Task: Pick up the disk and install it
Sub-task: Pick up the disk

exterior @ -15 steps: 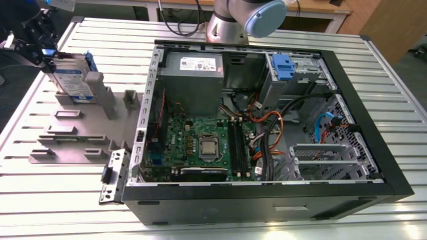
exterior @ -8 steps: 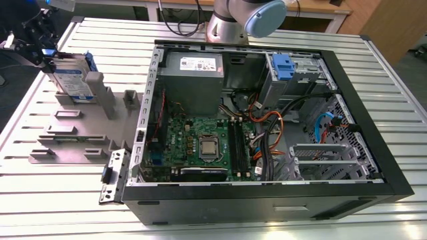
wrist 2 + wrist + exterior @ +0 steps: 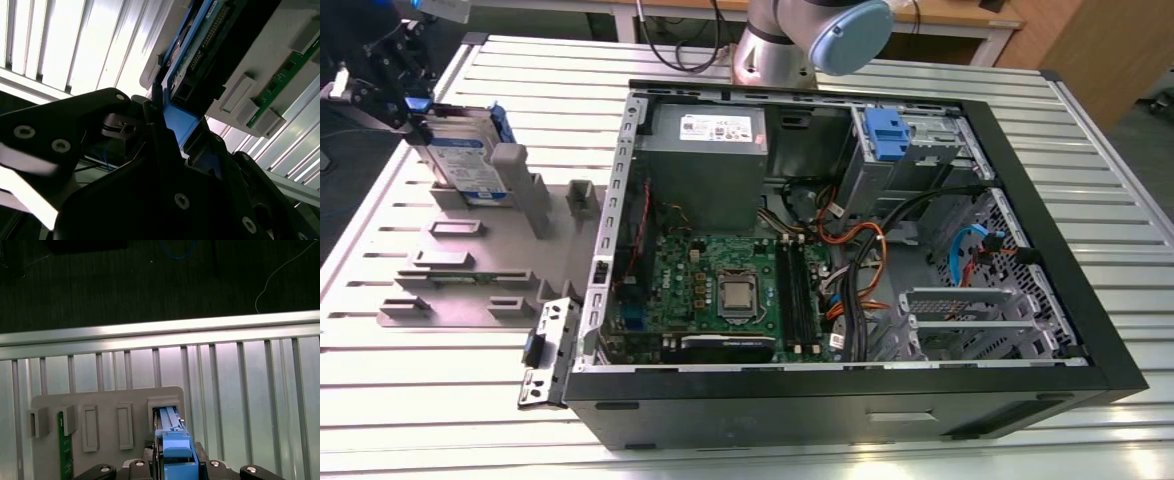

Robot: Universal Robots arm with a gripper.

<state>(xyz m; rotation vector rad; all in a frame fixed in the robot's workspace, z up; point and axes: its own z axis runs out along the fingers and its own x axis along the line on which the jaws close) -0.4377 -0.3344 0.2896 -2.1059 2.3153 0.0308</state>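
At ten o'clock on the worktop (image 3: 440, 420), tool (image 3: 411, 105) clamped on the disk (image 3: 464, 152) — not yet clear of its holder (image 3: 454, 250), uninstalled.

One disk (image 3: 463, 155), one open computer case (image 3: 854, 398), one grey slotted fixture (image 3: 454, 288).

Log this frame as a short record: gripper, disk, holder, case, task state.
gripper: jaws closed on the blue rail of the disk
disk: upright in a slot of the grey holder
grey holder: on the table, to the exterior view's left of the computer case
computer case: open, motherboard exposed, blue clip in its drive bay
task state: disk grasped, not yet installed
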